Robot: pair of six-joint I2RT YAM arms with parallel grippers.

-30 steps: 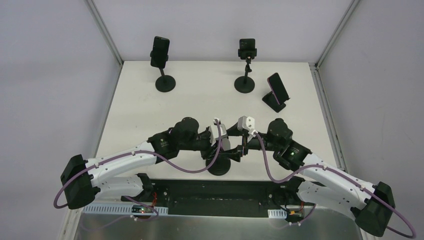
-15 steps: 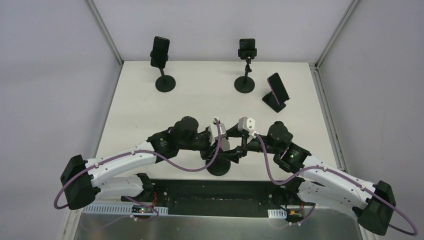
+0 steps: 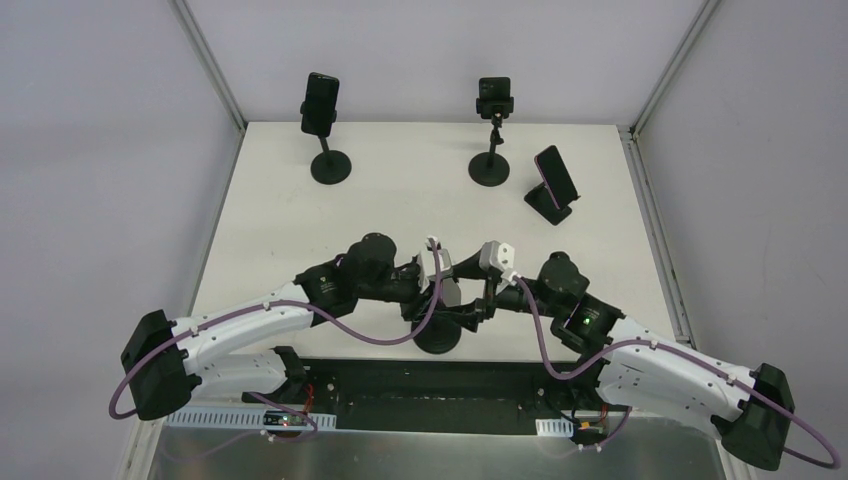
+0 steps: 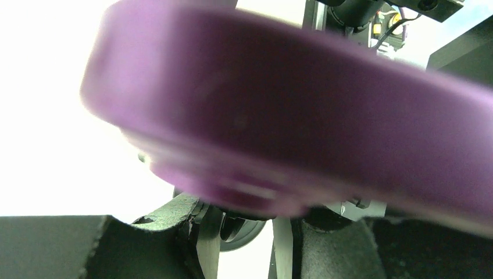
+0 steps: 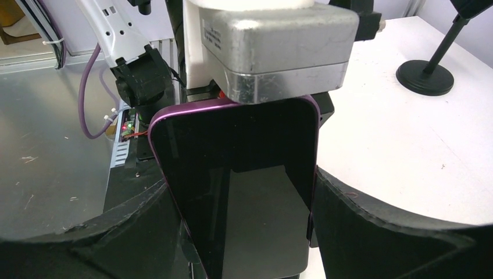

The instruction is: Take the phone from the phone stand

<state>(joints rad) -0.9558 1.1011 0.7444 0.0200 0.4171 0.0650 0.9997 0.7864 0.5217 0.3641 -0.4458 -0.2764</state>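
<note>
Phone (image 5: 232, 192) stands upright at the near edge of the counter (image 3: 400, 200), about midway between its left and right sides. It is above the round black base of its stand (image 3: 437, 338), which sits right at the near lip. Just past that lip runs the dark rail (image 3: 430, 400) carrying the arm bases, so the near side is tight. On the far side, white counter stretches from the phone to a row of other stands.

The phone has a purple case with rounded corners and a dark glossy screen that faces the right wrist camera. In the left wrist view its purple edge is a close blur across most of the frame.

The right tool (image 5: 241, 180) comes in from the right, and its two black fingers (image 5: 372, 226) press on the phone's long sides, one on each, closed on it. The left tool (image 4: 244, 224) reaches in from the left, crowding that side. Its grey camera block sits just above the phone's top edge, and its fingers lie below the purple case. I cannot tell whether they clamp anything.

Well apart at the far edge are a tall pole stand (image 3: 331, 167) on the left and another pole stand (image 3: 489, 170) near the middle, each holding a dark phone. A low desk stand (image 3: 554, 185) with a tilted phone is further right.
</note>
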